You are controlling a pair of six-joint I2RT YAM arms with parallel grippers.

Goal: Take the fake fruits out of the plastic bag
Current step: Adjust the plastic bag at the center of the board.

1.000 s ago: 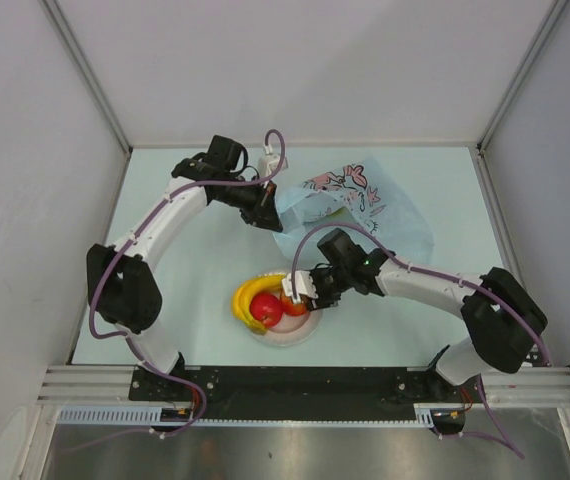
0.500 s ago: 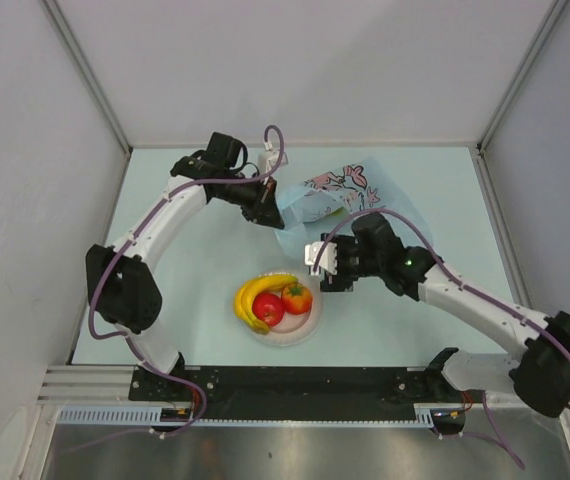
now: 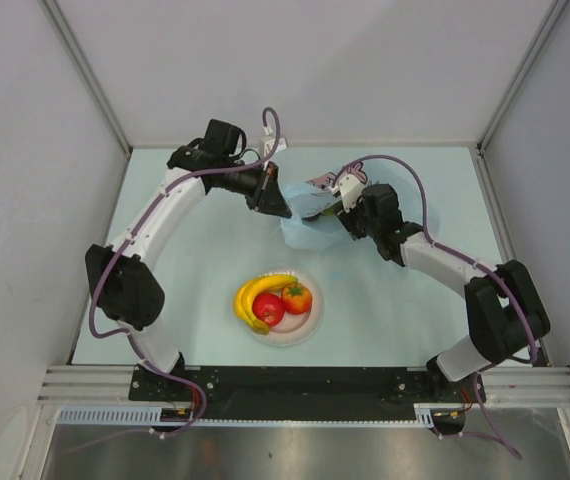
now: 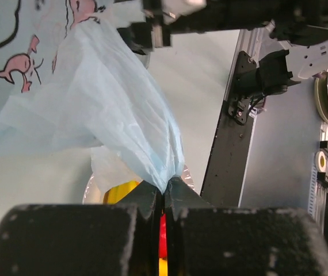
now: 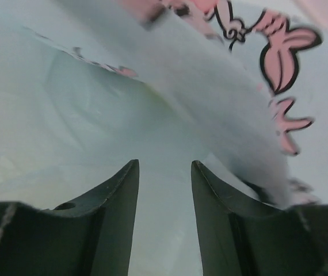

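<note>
The light-blue plastic bag (image 3: 310, 228) lies at the back middle of the table. My left gripper (image 3: 277, 204) is shut on the bag's left edge; the pinched film (image 4: 135, 132) shows in the left wrist view. My right gripper (image 3: 333, 206) is open and empty at the bag's mouth, its fingers (image 5: 124, 190) against blue film (image 5: 95, 109). A yellow banana (image 3: 254, 293), a red apple (image 3: 267, 309) and an orange-red fruit (image 3: 297, 297) lie on the white plate (image 3: 305, 326) in front. A yellow-green fruit shows inside the bag.
Grey walls close in the table on the left, back and right. A black rail (image 3: 295, 380) runs along the near edge by the arm bases.
My right gripper left the orange-red fruit on the plate, then swung back and up to the bag's mouth. My left gripper kept its hold on the bag and shifted slightly.
</note>
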